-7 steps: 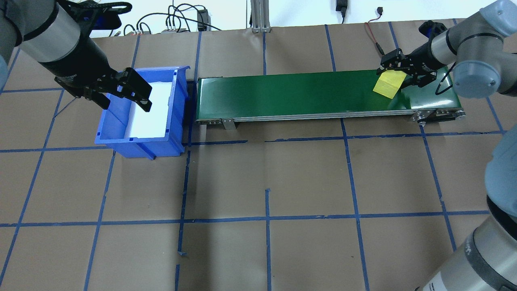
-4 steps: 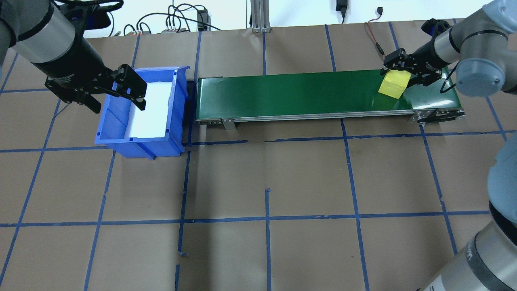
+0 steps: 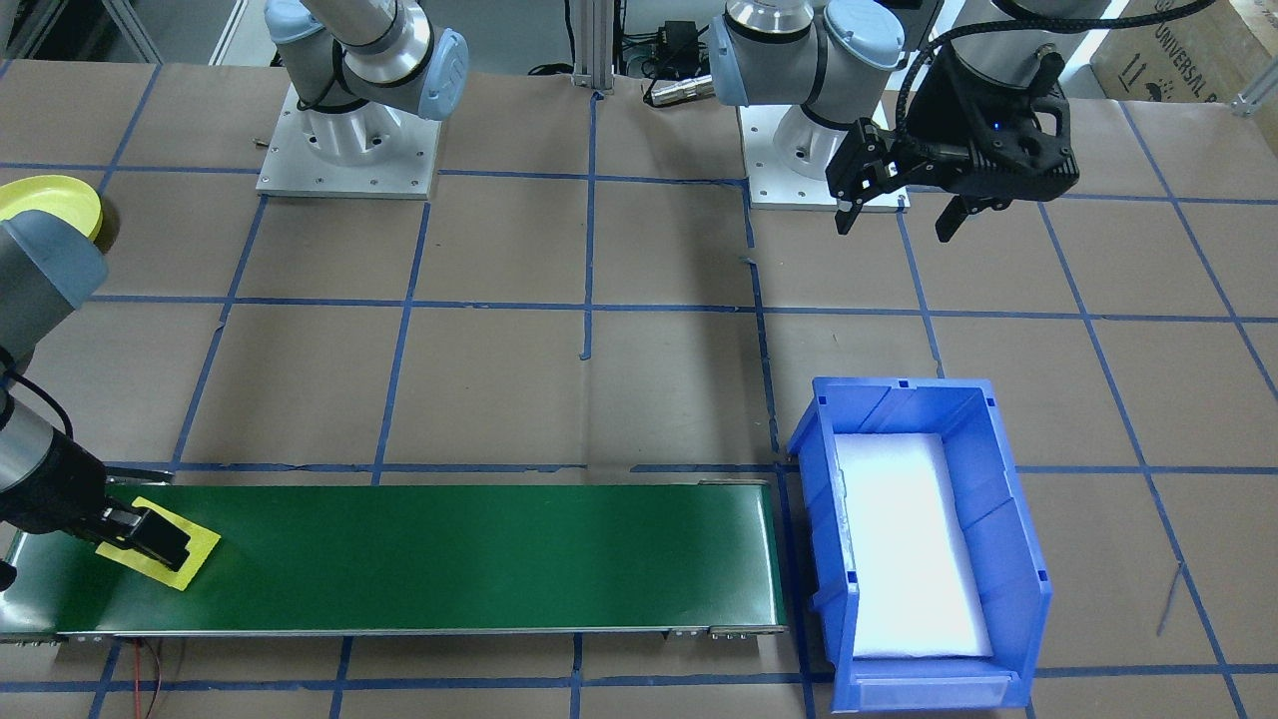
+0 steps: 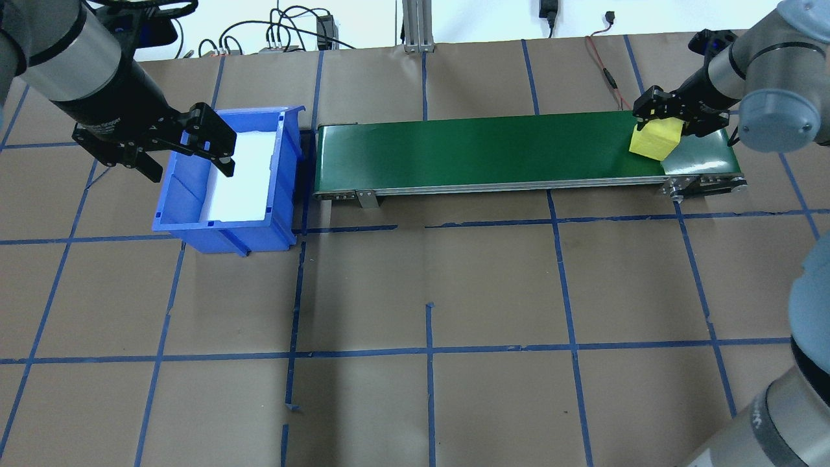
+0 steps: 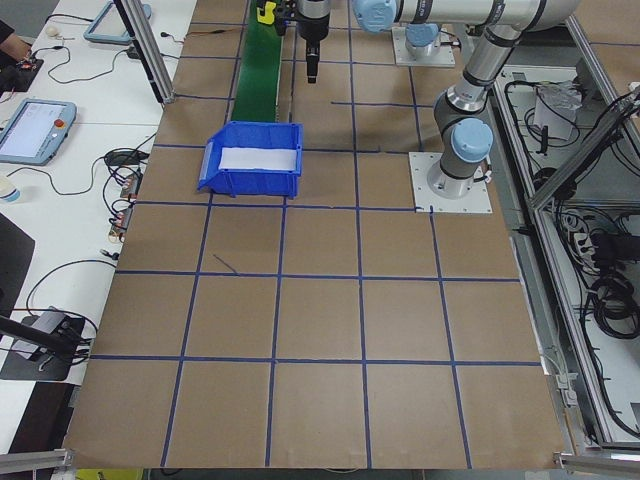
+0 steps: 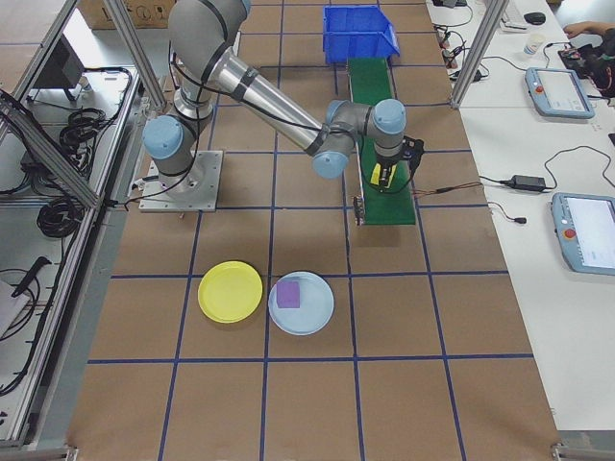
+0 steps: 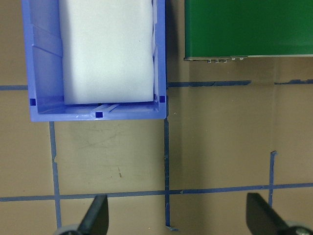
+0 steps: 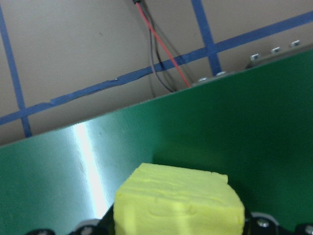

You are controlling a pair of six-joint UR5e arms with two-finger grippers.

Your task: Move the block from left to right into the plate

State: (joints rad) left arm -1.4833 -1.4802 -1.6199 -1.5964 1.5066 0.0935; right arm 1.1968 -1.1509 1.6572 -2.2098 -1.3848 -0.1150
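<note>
A yellow block (image 4: 655, 141) hangs low over the right end of the green conveyor belt (image 4: 486, 152), with my right gripper (image 4: 674, 119) shut on it. The right wrist view shows the block (image 8: 178, 205) between the fingers and the belt just below it. The front view has the block (image 3: 197, 552) at the belt's left end. The yellow plate (image 6: 231, 291) lies on the table on my right, away from the belt; its edge (image 3: 55, 198) also peeks out behind my right arm. My left gripper (image 4: 188, 165) hovers open and empty over the table in front of the blue bin.
The blue bin (image 4: 194, 224), lined with white foam, stands at the belt's left end. Next to the yellow plate sits a pale blue plate (image 6: 317, 317) with a purple block (image 6: 288, 294) on it. Cables lie along the table's far edge.
My right gripper has carried the yellow block rightward along the belt toward its end. The left gripper shifted slightly left in front of the bin, then stayed put.
</note>
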